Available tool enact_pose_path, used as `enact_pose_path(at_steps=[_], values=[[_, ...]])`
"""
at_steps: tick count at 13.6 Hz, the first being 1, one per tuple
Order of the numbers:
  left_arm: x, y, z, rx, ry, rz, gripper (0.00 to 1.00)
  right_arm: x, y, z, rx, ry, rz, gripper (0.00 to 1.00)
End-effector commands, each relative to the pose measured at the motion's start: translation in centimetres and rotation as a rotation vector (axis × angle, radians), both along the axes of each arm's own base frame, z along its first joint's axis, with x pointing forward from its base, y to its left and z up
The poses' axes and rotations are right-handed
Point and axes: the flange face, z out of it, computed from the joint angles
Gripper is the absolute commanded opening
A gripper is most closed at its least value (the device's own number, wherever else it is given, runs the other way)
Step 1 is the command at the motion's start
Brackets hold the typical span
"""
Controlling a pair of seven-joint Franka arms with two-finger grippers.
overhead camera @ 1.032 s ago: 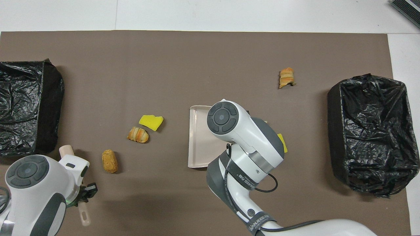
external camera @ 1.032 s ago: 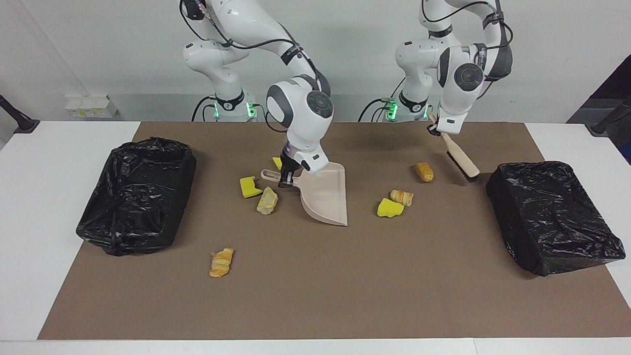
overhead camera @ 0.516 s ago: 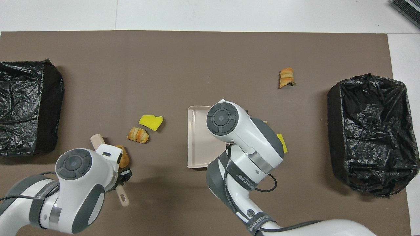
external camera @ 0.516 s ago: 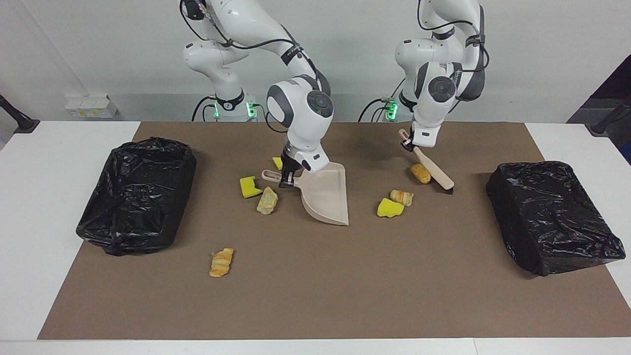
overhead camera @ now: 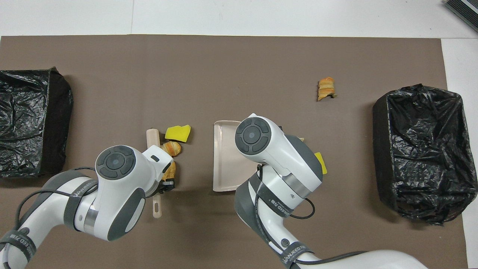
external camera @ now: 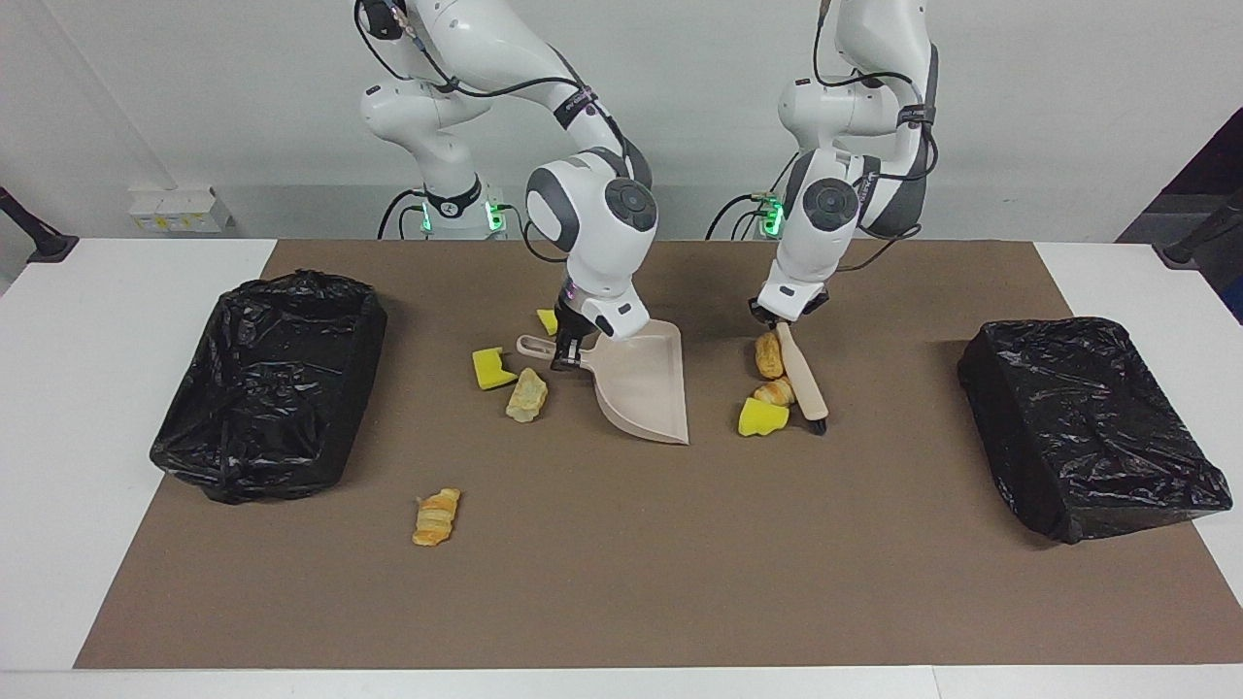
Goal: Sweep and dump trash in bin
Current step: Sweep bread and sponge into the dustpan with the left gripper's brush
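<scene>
Sweeping is underway: left gripper [external camera: 783, 320] clamps the brush [external camera: 802, 373] against three scraps [external camera: 767, 388], near the dustpan [external camera: 646, 383] that right gripper [external camera: 566, 357] grips. Next push should carry them onto its lip.

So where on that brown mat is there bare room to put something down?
The strip of mat farthest from the robots is bare, apart from one pastry. It is crowded between the dustpan and brush, where scraps sit.
</scene>
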Motion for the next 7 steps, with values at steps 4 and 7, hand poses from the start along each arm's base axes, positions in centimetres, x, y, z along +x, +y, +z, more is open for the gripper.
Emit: enact_pose_path(at_steps=[4, 7], values=[[-3.0, -6.9, 0.3, -0.034, -0.022, -0.185, 0.0, -0.3, 0.0, -0.1, 0.01, -0.004, 0.017, 0.0], [-3.7, -10.2, 0.8, -0.074, -0.105, -0.133, 0.0, -0.4, -0.1, -0.1, 0.007, 0.0, 0.016, 0.0]])
